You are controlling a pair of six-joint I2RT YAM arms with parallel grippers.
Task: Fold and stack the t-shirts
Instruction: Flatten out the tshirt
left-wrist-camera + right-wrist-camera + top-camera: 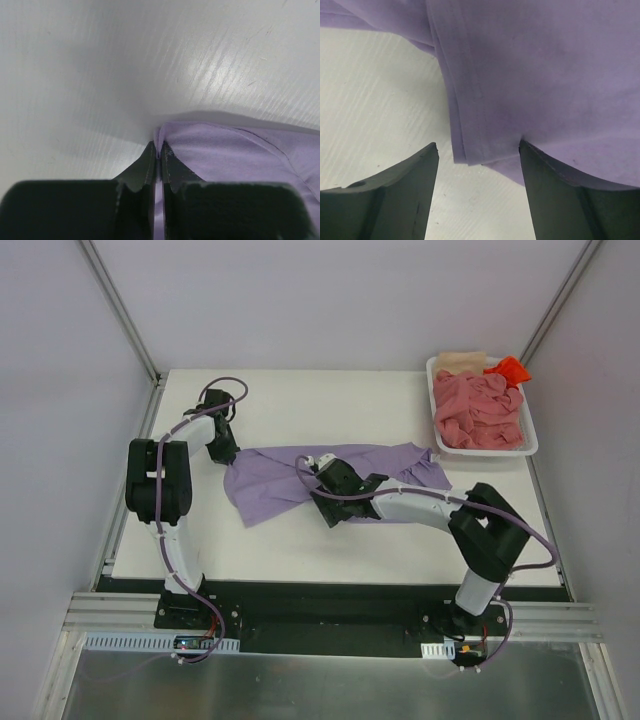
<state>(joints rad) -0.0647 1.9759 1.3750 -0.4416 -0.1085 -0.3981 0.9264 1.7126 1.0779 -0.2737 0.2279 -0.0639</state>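
Left wrist view: the left gripper [158, 151] is clamped on a corner of the lavender t-shirt [235, 157]; right wrist view: the right gripper [479, 149] gapes apart, straddling its folded hem.

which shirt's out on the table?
The lavender t-shirt, pinched by the left hand; the pink shirt, beige shirt and orange-red shirt lie in the white basket.

Matt lavender cloth t-shirt [280, 480] on a smooth, faintly glossy white table [380, 405].

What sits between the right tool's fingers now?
Right wrist view: a hem of the lavender t-shirt lies inside the open right tool, over table.
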